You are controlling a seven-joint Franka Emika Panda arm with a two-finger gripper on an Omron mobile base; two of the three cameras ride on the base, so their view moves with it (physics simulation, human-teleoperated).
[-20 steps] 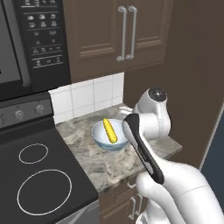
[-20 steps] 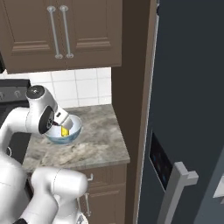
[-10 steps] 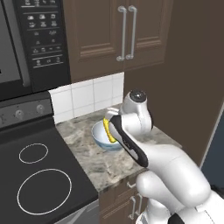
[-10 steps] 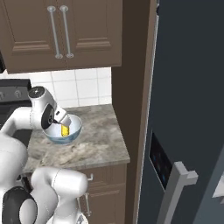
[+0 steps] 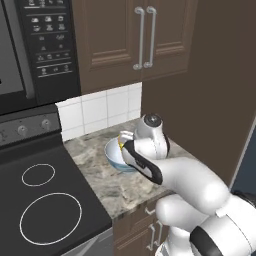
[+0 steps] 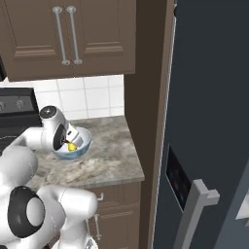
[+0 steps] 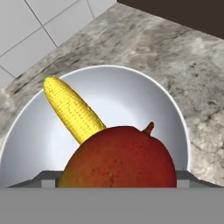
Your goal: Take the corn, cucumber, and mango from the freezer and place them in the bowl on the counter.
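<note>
I see the freezer (image 6: 209,121) filling the right of the right base frame. The surface (image 5: 115,185) sits mid-frame, with the bowl (image 7: 131,94) on it and the corn (image 7: 72,109) lying upper left inside. My arm has swung in over the rim since a second ago. The end effector (image 6: 66,141) is grasping the mango (image 7: 120,157), low centre in the hand frame, so release looks next.

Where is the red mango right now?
The mango is low in the hand view, right above the bowl, in front of the corn lying inside it. The bowl sits on the counter near the white tiles.
</note>
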